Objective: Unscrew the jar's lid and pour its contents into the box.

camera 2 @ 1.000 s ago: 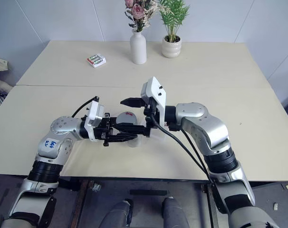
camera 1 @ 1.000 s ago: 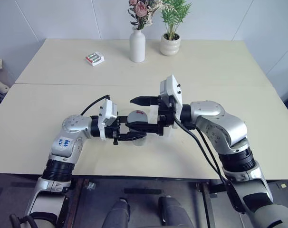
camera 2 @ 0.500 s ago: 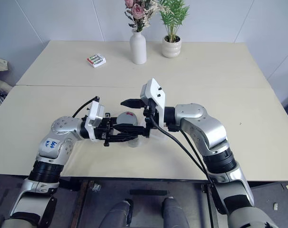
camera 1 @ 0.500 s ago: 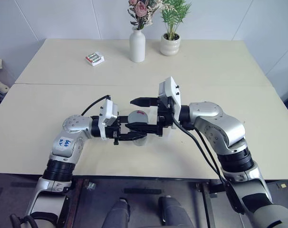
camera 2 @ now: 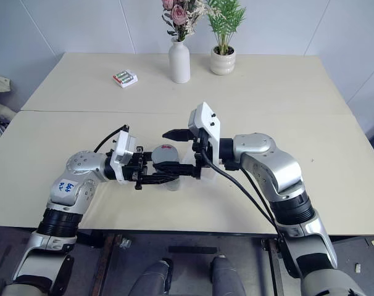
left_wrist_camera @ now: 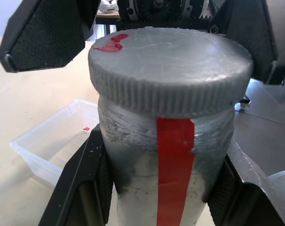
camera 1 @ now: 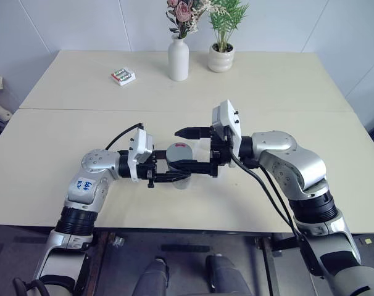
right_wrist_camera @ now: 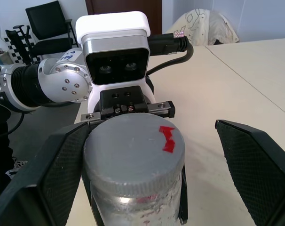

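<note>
Jar (camera 1: 178, 161) is held up above mid-tabletop (camera 1: 63, 132), clamped by the left pincer (left_wrist_camera: 156, 188) closed around its body, lid (left_wrist_camera: 170, 70) still on. Right pincer (right_wrist_camera: 147, 155) gapes wide astride the lid from 3 o'clock, one finger touching; the box (left_wrist_camera: 53, 150) lies just beside the jar.

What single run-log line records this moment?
left claw: shut on jar | right claw: open, straddling lid | lid: on | box: nearby
</note>
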You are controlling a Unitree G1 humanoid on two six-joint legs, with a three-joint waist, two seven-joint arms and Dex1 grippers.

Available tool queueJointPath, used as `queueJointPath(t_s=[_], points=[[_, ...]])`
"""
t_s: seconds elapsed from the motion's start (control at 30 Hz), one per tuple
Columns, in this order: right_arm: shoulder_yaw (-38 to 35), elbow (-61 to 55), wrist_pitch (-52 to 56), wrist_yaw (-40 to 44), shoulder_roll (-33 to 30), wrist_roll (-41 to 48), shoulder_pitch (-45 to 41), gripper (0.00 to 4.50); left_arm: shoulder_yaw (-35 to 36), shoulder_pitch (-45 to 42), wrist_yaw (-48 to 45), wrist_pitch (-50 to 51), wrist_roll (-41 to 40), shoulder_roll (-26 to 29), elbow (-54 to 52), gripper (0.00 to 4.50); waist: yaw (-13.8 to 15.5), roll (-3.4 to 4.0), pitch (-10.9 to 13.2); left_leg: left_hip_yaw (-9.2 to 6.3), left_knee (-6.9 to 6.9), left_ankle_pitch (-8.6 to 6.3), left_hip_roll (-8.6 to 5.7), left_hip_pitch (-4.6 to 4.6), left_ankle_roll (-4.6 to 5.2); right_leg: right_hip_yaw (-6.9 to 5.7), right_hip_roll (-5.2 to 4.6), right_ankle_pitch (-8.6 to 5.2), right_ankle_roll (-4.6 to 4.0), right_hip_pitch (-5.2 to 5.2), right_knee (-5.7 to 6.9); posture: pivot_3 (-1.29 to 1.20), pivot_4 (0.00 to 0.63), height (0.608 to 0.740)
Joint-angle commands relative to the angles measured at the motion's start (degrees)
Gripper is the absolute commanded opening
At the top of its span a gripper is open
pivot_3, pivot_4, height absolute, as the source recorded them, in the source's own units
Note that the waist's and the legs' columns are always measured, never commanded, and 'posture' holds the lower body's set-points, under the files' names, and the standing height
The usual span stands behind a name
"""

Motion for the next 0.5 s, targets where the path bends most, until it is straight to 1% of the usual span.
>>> queueJointPath(t_s=[0.03, 0.5], points=[[-3.34, -1.55, -0.65, 0.09, -1.8, 0.61, 0.34, 4.49, 0.49, -1.04, -0.4, -0.33, -0.54, 0.42, -0.84, 2.12, 0.05, 0.0, 0.0, 0.0, 0.0, 0.0, 0.0, 0.0, 0.0, 0.0, 0.0, 0.0, 0.0, 0.0, 0.0, 0.0, 0.15, 0.74], [-4.05, -2.8, 0.29, 0.91, -3.67, 2.45, 1.21, 4.49, 0.43, -1.28, -0.36, -0.02, -0.62, 0.47, -1.02, 2.12, 0.03, 0.0, 0.0, 0.0, 0.0, 0.0, 0.0, 0.0, 0.0, 0.0, 0.0, 0.0, 0.0, 0.0, -0.01, 0.0, 0.15, 0.74]])
